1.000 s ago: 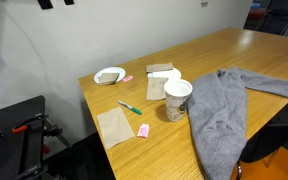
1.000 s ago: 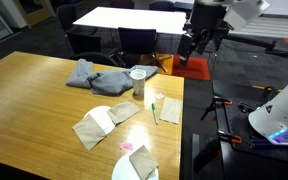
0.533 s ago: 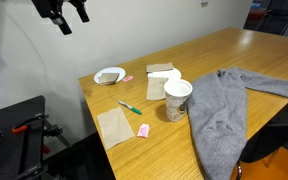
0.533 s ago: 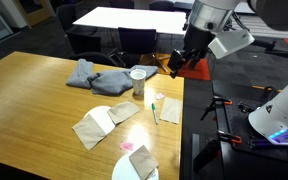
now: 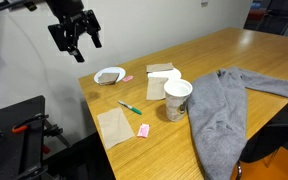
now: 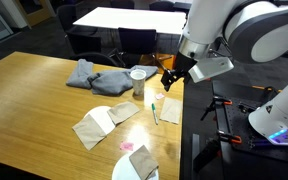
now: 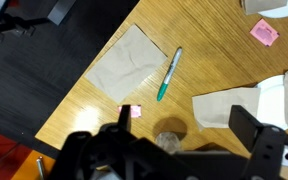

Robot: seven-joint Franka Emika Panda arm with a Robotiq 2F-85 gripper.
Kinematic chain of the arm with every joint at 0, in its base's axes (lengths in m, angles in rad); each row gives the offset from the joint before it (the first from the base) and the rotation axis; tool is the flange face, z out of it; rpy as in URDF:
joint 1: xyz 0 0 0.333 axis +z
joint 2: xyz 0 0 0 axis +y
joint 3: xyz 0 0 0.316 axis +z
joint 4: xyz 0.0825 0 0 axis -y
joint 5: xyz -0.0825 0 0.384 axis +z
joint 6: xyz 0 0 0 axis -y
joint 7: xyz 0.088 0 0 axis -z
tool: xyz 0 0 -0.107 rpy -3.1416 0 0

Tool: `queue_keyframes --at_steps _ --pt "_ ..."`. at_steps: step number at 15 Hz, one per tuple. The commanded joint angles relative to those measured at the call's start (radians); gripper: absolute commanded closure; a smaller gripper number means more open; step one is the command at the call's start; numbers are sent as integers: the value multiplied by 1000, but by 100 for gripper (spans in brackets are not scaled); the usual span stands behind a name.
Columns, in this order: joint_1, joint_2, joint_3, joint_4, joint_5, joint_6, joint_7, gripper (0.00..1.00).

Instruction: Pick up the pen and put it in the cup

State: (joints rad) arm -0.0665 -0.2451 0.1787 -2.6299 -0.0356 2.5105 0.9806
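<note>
The green pen point(image 5: 130, 107) lies flat on the wooden table between a brown napkin and the white paper cup point(image 5: 177, 98), which stands upright. Both also show in an exterior view, the pen point(image 6: 155, 110) and the cup point(image 6: 137, 82). My gripper point(image 5: 76, 35) hangs in the air above the table's edge, well clear of both, and it shows from the far side too point(image 6: 172, 75). In the wrist view the gripper point(image 7: 183, 118) is open and empty, the pen point(image 7: 169, 74) lies ahead of it, and the cup's side point(image 7: 169, 142) shows partly under the jaws.
A shallow white bowl point(image 5: 110, 75) sits at the table's corner. A brown napkin point(image 5: 115, 126) and a small pink packet point(image 5: 143, 131) lie near the front edge. More napkins point(image 5: 161, 80) lie behind the cup. A grey cloth point(image 5: 234, 110) is heaped beside it.
The arm has swung down and in toward the table over the last second. Nothing on the table has moved.
</note>
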Motion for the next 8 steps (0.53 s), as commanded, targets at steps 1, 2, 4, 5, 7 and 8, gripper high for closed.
queue_keyframes --at_steps 1,2,4,5,7,8 --pt "-1 121 -15 17 -23 80 52 0" --pt "1 151 -22 22 -27 96 51 0" --pt "8 208 -37 29 -45 137 55 0" --pt "12 238 -47 35 -57 158 55 0" --pt "24 297 -68 52 -77 190 62 0" --pt "32 323 -82 64 -85 198 62 0"
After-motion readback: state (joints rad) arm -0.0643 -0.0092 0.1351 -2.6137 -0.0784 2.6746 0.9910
